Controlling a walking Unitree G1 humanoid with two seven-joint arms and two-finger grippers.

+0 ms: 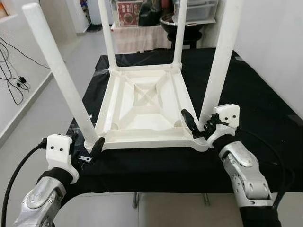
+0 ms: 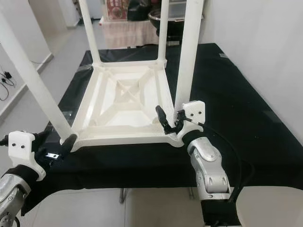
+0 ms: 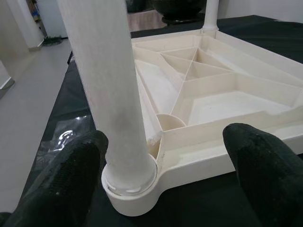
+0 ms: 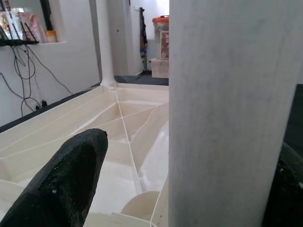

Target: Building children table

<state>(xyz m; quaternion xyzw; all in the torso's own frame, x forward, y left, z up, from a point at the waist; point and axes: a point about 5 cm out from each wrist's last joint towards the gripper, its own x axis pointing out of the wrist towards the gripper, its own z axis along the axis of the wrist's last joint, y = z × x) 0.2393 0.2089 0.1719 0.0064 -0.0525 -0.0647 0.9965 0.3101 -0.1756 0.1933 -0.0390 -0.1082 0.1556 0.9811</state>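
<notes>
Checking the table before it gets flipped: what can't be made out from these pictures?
- Leg tops: three legs, e.g. the near right leg, are cut off by the head views' upper edge.
- Tabletop face: lies against the black cloth.
- Right gripper: far finger hidden behind that leg in the right wrist view.

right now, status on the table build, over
Left hand open around near-left white plastic leg at its socket. Right hand open astride near-right leg. Upturned white plastic children's table on black cloth, four legs standing. Nothing in the way.
</notes>
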